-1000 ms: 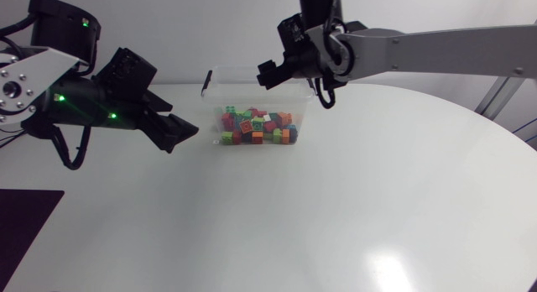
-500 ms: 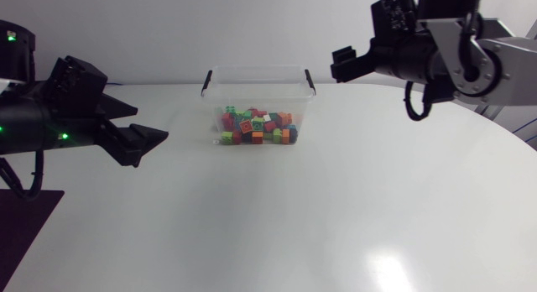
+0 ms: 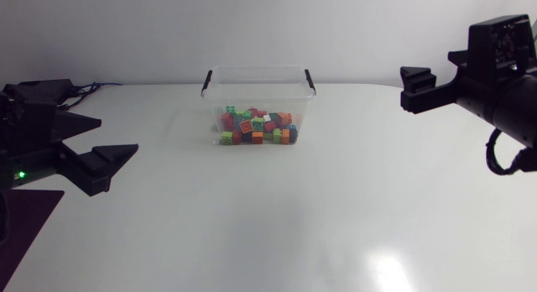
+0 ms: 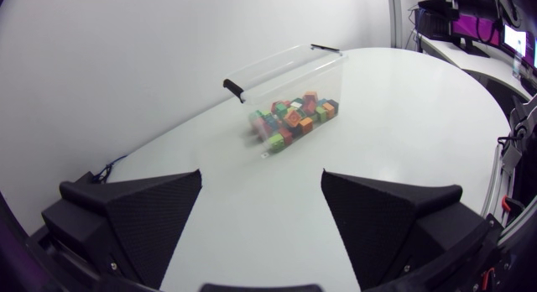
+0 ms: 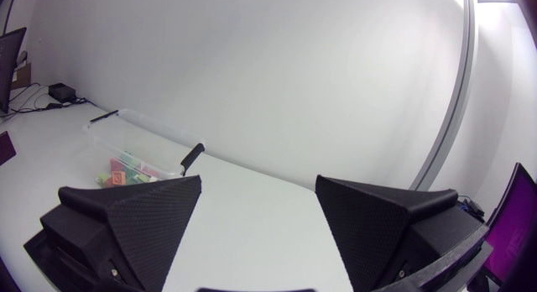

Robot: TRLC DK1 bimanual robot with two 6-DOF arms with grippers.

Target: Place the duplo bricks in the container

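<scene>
Ahead of the left end effector (image 4: 262,173), well apart, a clear container (image 3: 257,89) stands upright on the desk (image 3: 336,200), duplo bricks (image 3: 256,127) heaped inside, its long axis running arm to arm. Both end effectors, including the right end effector (image 5: 258,181), are spread wide.

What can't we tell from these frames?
- Duplo bricks: count and single shapes, head view, too small and piled up.
- Same bricks, right wrist view: mostly hidden by the container wall and a finger of the right gripper.
- Container's near end, left wrist view: blurred.
- Left arm and right arm, head view: cut off by the side edges.
</scene>
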